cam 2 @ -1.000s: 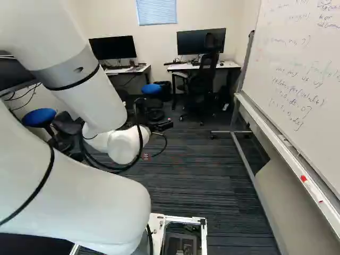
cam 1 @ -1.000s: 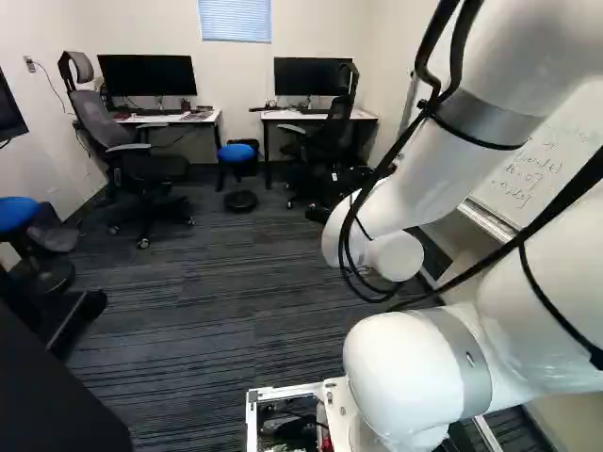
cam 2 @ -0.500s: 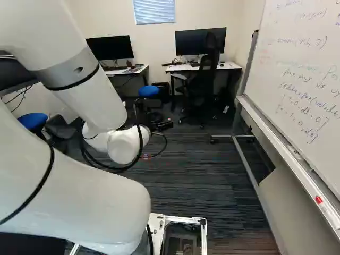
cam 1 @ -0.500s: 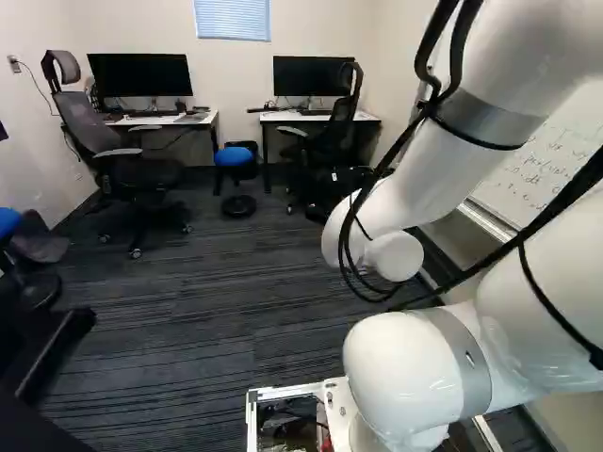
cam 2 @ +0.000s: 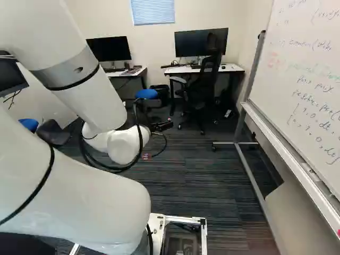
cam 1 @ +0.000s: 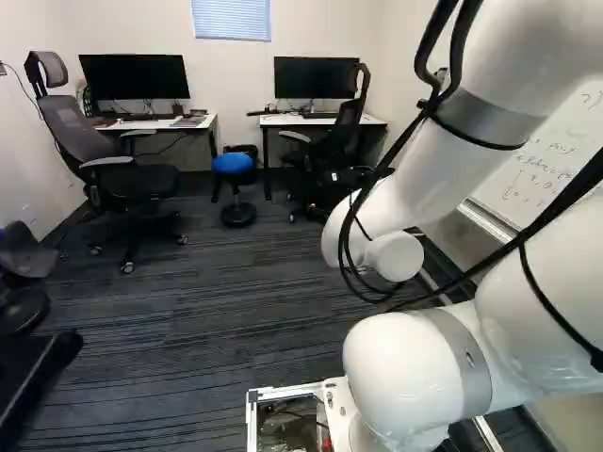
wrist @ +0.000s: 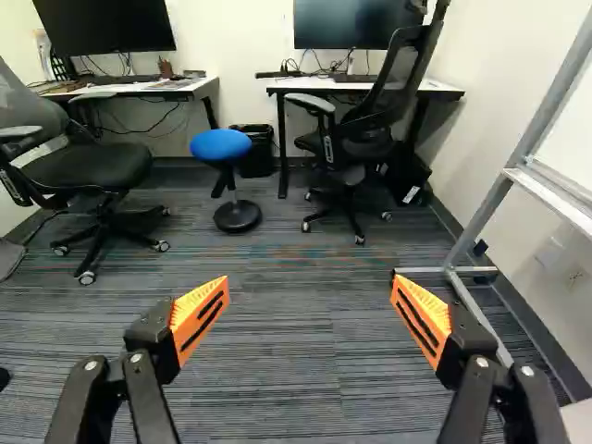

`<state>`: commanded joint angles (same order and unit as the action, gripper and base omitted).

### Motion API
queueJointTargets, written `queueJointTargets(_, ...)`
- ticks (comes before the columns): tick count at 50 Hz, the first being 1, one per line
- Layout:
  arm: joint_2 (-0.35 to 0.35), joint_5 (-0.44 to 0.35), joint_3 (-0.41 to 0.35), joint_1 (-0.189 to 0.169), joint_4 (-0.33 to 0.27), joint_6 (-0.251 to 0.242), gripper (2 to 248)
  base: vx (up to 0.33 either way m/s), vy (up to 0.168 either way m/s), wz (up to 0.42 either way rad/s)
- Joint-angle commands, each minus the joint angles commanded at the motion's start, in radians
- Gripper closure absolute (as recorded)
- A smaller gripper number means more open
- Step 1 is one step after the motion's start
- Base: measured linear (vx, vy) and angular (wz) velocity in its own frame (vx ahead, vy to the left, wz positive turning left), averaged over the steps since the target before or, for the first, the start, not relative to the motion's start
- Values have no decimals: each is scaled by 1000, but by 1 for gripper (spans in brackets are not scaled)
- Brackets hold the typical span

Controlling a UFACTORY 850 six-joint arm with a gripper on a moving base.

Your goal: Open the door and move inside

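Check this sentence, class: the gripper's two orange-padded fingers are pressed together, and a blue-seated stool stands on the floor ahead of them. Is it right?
Not quite. The wrist view shows that the gripper has its two orange-padded fingers wide apart, not pressed together. The rest is right: the blue-seated stool stands on the floor ahead of them.

Glossy white arm; black cables

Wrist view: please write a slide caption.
Open tool facing a blue stool, two office chairs and two desks across dark carpet.
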<state>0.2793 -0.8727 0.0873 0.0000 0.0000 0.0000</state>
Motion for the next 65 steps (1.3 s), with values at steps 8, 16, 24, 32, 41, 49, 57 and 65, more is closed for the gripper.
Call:
queueJointTargets(8, 0, 0, 0, 0, 0, 0, 3, 236, 30, 107)
queueJointTargets(16, 0, 0, 0, 0, 0, 0, 3, 222, 30, 124)
queueJointTargets(24, 0, 0, 0, 0, 0, 0, 3, 225, 30, 128)
queueJointTargets(32, 0, 0, 0, 0, 0, 0, 3, 223, 31, 128)
queueJointTargets(41, 0, 0, 0, 0, 0, 0, 3, 222, 31, 120)
queueJointTargets(49, 0, 0, 0, 0, 0, 0, 3, 225, 18, 51)
queueJointTargets(57, 0, 0, 0, 0, 0, 0, 3, 231, 9, -4)
queueJointTargets(65, 0, 0, 0, 0, 0, 0, 3, 229, 12, -4)
